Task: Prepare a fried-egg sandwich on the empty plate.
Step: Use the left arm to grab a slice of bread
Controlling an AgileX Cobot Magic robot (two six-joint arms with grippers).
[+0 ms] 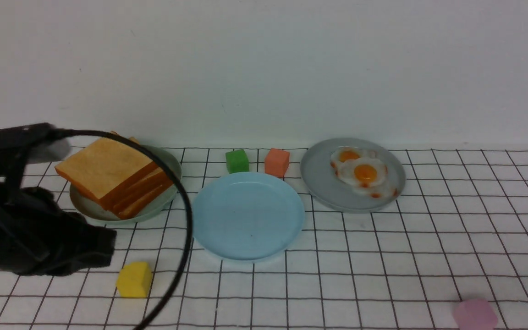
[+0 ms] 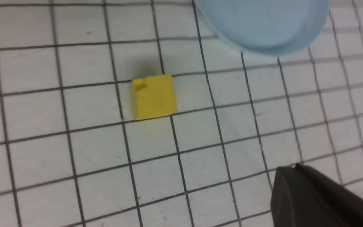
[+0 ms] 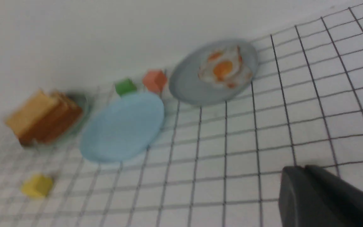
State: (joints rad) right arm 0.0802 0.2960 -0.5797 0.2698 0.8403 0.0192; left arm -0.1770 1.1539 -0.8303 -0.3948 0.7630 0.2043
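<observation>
— Where does the empty plate (image 1: 248,215) sit?
— Mid-counter (image 1: 383,256), bare, with open grid on its near and right sides.
— What crowds its edges?
— A green cube (image 1: 237,161) and a salmon cube (image 1: 277,162) stand just past its far rim. To the far left is a toast stack (image 1: 112,176) on a grey-green plate (image 1: 90,208). To the far right are fried eggs (image 1: 360,173) on a grey plate (image 1: 323,178).
— Anything in the way?
— The left arm (image 1: 30,229) hangs low at the left edge. Its black cable (image 1: 189,220) arcs in front of the toast, close to the blue rim. A yellow cube (image 1: 134,279) lies near-left and a pink cube (image 1: 475,314) near-right.
— Fingers?
— Of the left fingers (image 2: 314,198) and right fingers (image 3: 320,195), only one dark tip each shows. I cannot tell whether they are wide or narrow.
</observation>
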